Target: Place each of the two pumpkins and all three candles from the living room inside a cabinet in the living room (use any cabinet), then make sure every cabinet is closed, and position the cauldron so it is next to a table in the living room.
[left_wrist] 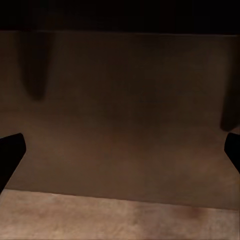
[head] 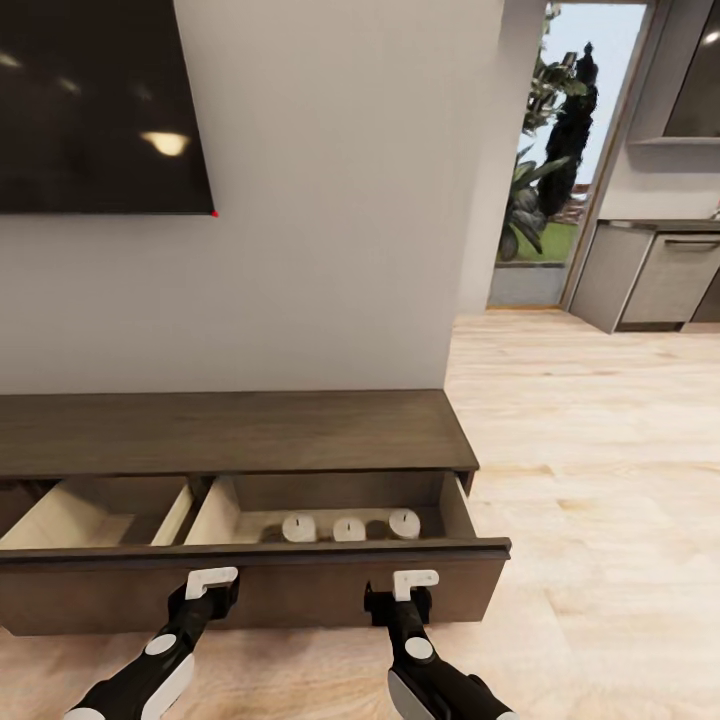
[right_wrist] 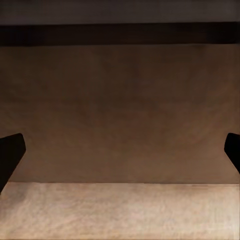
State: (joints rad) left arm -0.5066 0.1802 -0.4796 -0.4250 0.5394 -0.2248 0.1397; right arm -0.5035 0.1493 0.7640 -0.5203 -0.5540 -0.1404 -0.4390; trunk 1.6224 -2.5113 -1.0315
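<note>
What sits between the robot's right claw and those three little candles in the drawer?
In the head view, the pulled-out drawer front stands between the right gripper and the candles.

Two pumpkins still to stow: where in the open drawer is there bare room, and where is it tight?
The left compartment, from the divider leftward, shows bare floor. In the right compartment, free floor lies between the divider and the nearest of the candles. It is crowded from there to the right wall, where the three candles stand in a row.
</note>
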